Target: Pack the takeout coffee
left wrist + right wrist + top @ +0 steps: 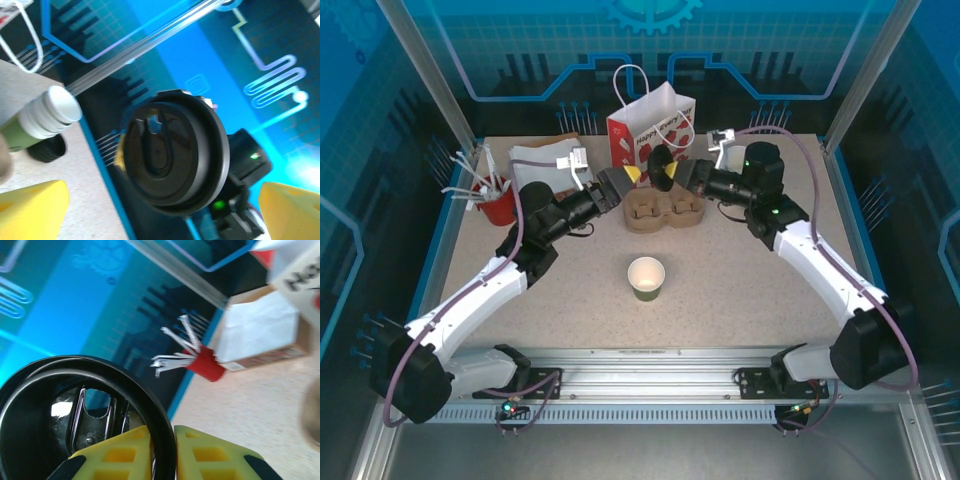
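Top external view: right gripper (pixel 678 178) pinches black lid (pixel 663 166) by rim, above cup tray (pixel 665 211); left gripper (pixel 628 180) wide open nearby. Green cup (pixel 646 277) stands lidless on table (pixel 750 300). Lidding step; next prob. needs lid centred over cup.

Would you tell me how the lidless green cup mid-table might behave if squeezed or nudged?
The green cup stands upright with nothing capping it, so its thin paper rim would probably dent under a firm squeeze. It looks empty, so it is likely light and easily slid or tipped by a sideways nudge.
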Action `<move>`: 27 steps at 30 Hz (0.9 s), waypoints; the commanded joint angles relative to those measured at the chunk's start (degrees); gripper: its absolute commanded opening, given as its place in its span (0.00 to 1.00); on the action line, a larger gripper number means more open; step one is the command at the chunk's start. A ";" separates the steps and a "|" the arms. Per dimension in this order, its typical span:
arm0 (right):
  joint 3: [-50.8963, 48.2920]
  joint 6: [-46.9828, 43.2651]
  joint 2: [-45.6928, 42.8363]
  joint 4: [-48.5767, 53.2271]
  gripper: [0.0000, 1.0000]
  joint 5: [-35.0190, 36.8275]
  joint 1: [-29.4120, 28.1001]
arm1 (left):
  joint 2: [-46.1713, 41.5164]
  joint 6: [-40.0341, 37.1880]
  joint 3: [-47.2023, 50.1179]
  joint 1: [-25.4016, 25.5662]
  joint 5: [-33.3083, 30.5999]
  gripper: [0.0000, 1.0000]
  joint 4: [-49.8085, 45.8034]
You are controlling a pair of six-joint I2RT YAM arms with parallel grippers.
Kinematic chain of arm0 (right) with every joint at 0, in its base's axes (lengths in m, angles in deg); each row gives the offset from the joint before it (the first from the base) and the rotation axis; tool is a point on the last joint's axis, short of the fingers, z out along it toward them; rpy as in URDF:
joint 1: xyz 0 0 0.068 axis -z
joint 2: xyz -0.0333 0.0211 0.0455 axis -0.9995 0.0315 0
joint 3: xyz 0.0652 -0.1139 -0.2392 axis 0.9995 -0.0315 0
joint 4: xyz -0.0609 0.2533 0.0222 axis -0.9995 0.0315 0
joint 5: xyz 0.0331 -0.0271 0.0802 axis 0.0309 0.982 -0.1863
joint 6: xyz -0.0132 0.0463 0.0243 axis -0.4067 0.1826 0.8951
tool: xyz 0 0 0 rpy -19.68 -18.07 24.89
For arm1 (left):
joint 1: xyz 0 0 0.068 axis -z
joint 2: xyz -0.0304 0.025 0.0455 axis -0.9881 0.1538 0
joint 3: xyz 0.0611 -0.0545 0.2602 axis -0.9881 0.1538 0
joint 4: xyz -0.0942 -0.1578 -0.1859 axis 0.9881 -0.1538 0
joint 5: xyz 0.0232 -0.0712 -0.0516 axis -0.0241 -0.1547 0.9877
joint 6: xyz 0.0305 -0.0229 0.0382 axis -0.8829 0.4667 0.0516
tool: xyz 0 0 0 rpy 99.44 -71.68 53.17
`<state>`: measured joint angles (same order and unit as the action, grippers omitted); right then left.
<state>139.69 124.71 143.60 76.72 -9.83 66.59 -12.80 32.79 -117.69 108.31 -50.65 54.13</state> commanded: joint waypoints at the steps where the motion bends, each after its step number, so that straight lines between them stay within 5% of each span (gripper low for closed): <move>1: -0.01 10.07 2.09 -15.35 0.18 -4.53 -2.09 | 1.36 6.82 -2.52 -0.19 2.21 0.99 7.72; 27: 0.04 20.37 7.23 -30.39 0.17 -6.51 -5.29 | 4.99 18.13 -2.81 -0.79 1.19 0.94 20.18</move>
<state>139.52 144.36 150.09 49.25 -15.20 62.24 -7.91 49.52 -120.55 108.03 -48.92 70.81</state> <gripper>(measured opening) 0.175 0.947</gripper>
